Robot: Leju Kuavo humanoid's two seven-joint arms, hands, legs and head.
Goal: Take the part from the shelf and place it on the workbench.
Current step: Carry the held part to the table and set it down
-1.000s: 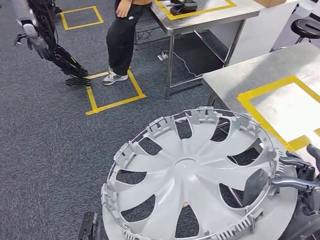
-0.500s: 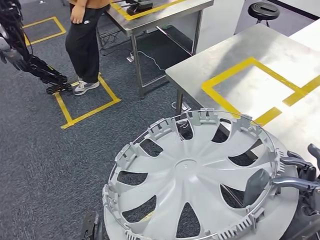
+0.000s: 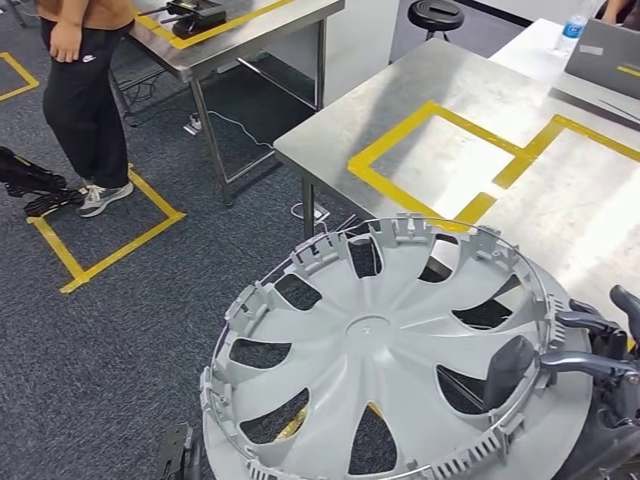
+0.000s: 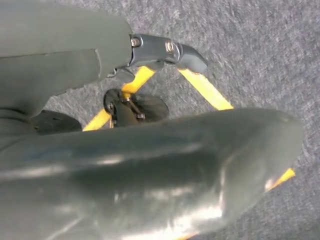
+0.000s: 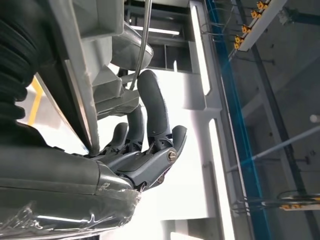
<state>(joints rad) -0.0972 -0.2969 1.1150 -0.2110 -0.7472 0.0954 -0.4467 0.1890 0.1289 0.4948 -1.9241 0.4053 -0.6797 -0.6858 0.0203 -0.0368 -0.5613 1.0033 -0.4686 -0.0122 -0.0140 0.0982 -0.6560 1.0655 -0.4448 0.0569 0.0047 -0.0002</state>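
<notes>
**Big wheel cover held at its edges, bench just ahead**

Closest to me, the big round silver plastic wheel cover (image 3: 377,350) is up in the air, lying almost flat in front of the robot. The right hand (image 3: 581,350) grips its rim on the right side, with the thumb pressed on top and dark fingers curled around the edge. The left hand (image 3: 175,455) is low at the other side, right by the rim. I cannot tell if its fingers are closed on the cover or just touching it.

That is my worry. The cover is wide and held only at its edges, so it could tip or slide out if one hand lets go a bit.

Just past the cover is the shiny metal bench with yellow tape squares (image 3: 453,150). The cover's far edge hangs over the bench's near side. If the cover is too low, its rim could bump that edge.

Farther off, a person in black trousers (image 3: 83,100) stands on the dark carpet floor (image 3: 113,330), well away.
</notes>
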